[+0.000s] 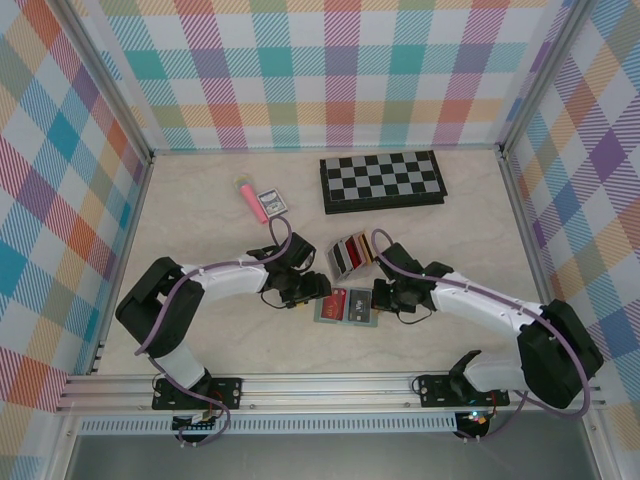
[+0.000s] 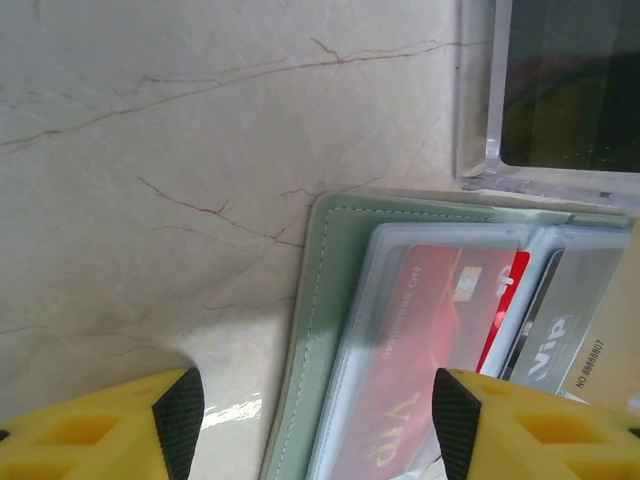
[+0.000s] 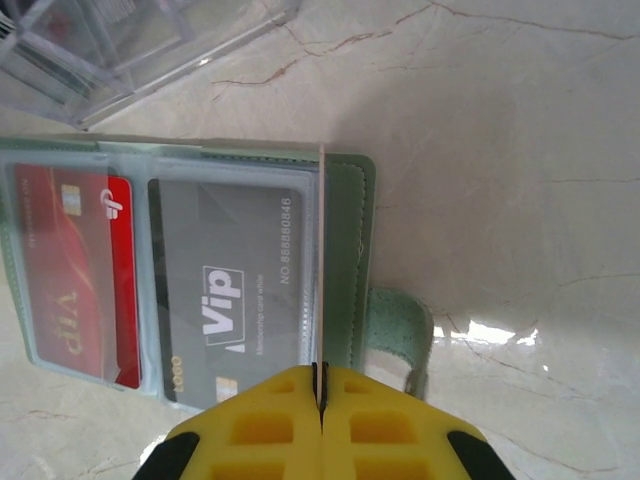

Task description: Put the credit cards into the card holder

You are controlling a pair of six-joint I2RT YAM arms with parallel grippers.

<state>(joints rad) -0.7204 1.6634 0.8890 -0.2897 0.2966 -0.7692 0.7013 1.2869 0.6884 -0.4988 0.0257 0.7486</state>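
Note:
The sage-green card holder (image 1: 345,306) lies open on the table between both grippers. A red credit card (image 2: 430,340) and a dark grey credit card (image 3: 230,290) sit in its clear inner pockets. My left gripper (image 2: 318,425) is open and hovers over the holder's left edge (image 2: 320,300), one pad over bare table, the other over the red card. My right gripper (image 3: 321,385) is shut on a thin credit card (image 3: 322,250) seen edge-on; its colour cannot be told. This card stands upright over the right side of the holder (image 3: 345,250), next to the closing tab (image 3: 395,330).
A clear slotted rack (image 1: 350,252) with upright cards stands just behind the holder. A chessboard (image 1: 383,180) lies at the back, with a pink object (image 1: 247,198) and a small packet (image 1: 272,203) at the back left. Plaid walls enclose the table.

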